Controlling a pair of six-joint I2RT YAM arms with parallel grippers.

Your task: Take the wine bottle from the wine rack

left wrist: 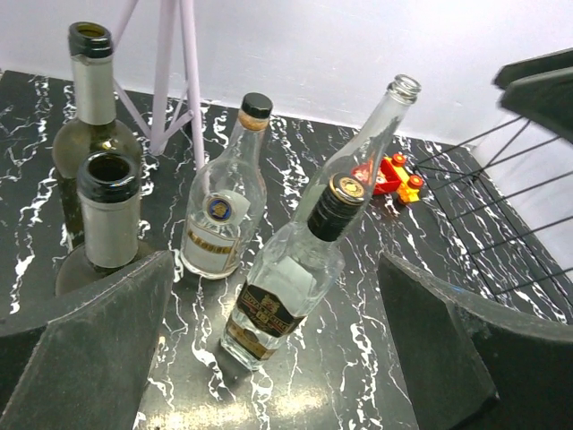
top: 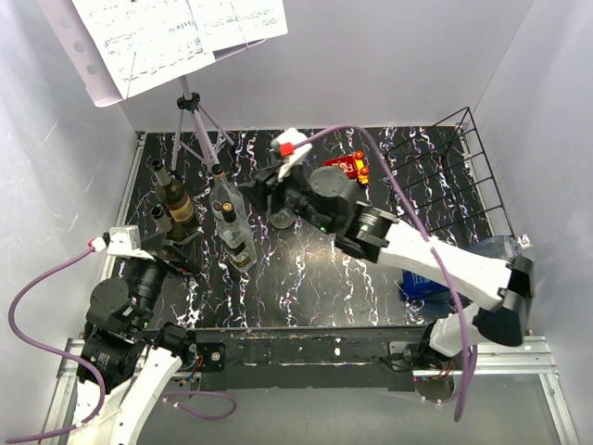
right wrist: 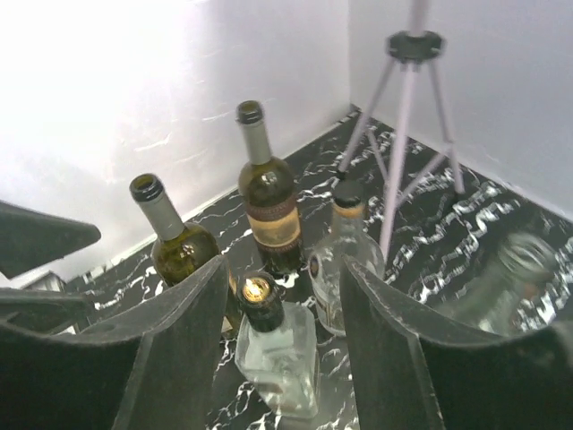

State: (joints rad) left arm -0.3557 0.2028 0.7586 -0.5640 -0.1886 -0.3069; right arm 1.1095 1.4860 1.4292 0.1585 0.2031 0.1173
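Nearest, left pincer (left wrist: 273, 260) spread wide and right pincer (right wrist: 285, 269) about half open, holding nothing; beyond, wine bottles (left wrist: 89, 148) upright on counter (top: 306, 278), well apart from far-right rack (top: 445, 176) showing no bottle; glass judged heavy, slick, breakable, best gripped round the body.

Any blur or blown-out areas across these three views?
Right wrist: the wall at left is blown out to white, and the clear bottle at lower right is blurred. Left wrist: glare on the counter at the bottom, and the dark finger at upper right is blurred. Top external: the right gripper is blurred.
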